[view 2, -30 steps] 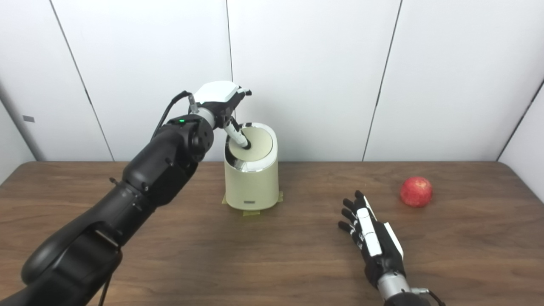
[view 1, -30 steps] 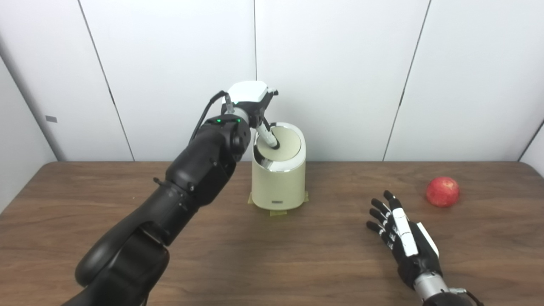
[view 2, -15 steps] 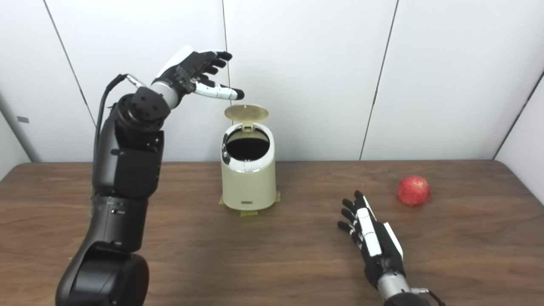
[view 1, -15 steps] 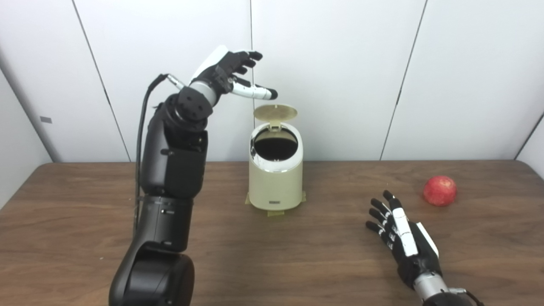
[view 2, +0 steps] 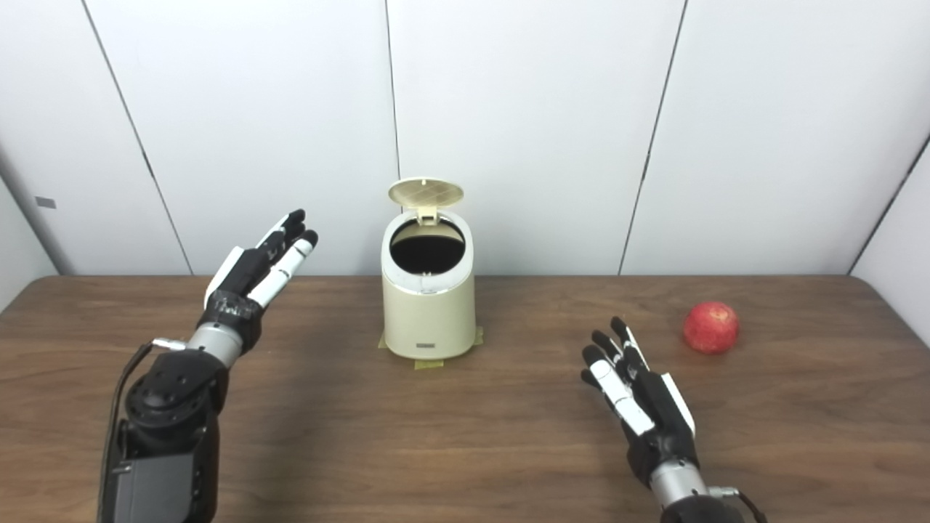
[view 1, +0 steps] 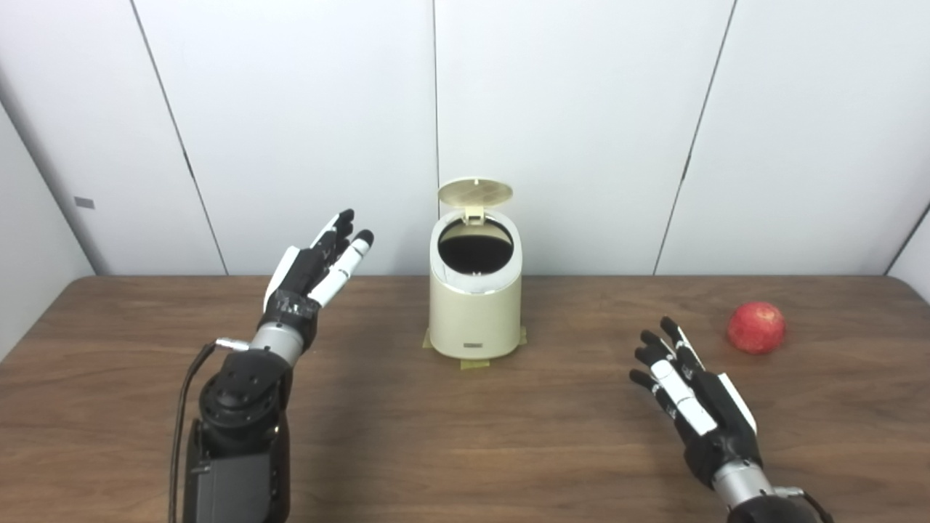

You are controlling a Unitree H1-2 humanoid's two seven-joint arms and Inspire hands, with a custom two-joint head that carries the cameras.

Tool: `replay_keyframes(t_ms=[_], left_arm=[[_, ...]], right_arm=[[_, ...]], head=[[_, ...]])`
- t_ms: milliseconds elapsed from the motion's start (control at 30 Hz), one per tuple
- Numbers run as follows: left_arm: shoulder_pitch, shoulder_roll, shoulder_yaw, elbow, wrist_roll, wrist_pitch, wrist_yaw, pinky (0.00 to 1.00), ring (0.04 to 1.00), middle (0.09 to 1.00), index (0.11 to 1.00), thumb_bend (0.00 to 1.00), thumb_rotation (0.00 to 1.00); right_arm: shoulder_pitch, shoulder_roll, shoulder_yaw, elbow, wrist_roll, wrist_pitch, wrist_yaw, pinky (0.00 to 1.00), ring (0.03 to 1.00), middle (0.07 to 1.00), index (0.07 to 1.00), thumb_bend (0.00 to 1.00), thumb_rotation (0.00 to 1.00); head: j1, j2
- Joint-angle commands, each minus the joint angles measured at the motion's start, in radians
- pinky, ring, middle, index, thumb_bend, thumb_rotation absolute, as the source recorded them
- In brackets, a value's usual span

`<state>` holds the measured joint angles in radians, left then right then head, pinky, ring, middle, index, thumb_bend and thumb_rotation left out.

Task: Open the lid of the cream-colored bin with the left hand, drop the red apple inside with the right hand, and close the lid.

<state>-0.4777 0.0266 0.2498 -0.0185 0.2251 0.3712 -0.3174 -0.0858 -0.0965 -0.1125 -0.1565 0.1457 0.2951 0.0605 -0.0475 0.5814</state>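
Observation:
The cream-colored bin [view 1: 474, 309] stands at the back middle of the wooden table [view 1: 465, 436]. Its round lid [view 1: 475, 192] is flipped up at the back and the dark opening [view 1: 476, 250] shows. My left hand [view 1: 314, 269] is open and empty, raised left of the bin and clear of it. My right hand [view 1: 690, 403] is open and empty, low over the table at the front right. The red apple [view 1: 756, 327] lies on the table at the far right, beyond and to the right of my right hand.
Yellow tape tabs [view 1: 474, 362] stick out under the bin's base. White wall panels [view 1: 581, 131] stand right behind the table. The table's right edge lies close past the apple.
My left hand pressed the lid, the lid sprang up, and the hand has drawn back down to the left of the bin. My right hand has turned slightly. The apple has not moved.

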Motion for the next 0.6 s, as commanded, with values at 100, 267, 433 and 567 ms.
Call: replay_keyframes(t_ms=[100, 267, 433, 567], left_arm=[[0.041, 0.015, -0.021, -0.061, -0.111, -0.035, 0.051, 0.99, 0.998, 0.997, 0.990, 0.52, 0.93], [0.094, 0.017, -0.031, -0.058, -0.162, -0.049, 0.107, 1.00, 1.000, 1.000, 1.000, 0.52, 1.00], [0.125, 0.030, -0.036, -0.022, -0.232, -0.092, 0.127, 1.00, 1.000, 1.000, 1.000, 0.51, 1.00], [0.126, 0.057, -0.046, 0.004, -0.267, -0.111, 0.129, 1.00, 1.000, 1.000, 1.000, 0.52, 1.00]], right_arm=[[-0.041, -0.032, -0.041, 0.013, -0.001, -0.113, -0.006, 0.82, 0.929, 0.947, 1.000, 0.52, 0.40], [-0.041, -0.039, -0.075, -0.017, 0.009, -0.095, -0.028, 0.82, 0.898, 0.932, 1.000, 0.62, 0.33], [-0.033, -0.051, -0.101, -0.123, 0.003, -0.049, -0.054, 0.74, 0.849, 0.905, 0.960, 0.66, 0.19], [-0.032, -0.062, -0.127, -0.173, -0.024, 0.002, -0.092, 0.73, 0.868, 0.909, 0.922, 0.73, 0.15]], head=[[-0.031, 0.005], [-0.112, 0.008], [-0.202, 0.010], [-0.287, 0.008]])
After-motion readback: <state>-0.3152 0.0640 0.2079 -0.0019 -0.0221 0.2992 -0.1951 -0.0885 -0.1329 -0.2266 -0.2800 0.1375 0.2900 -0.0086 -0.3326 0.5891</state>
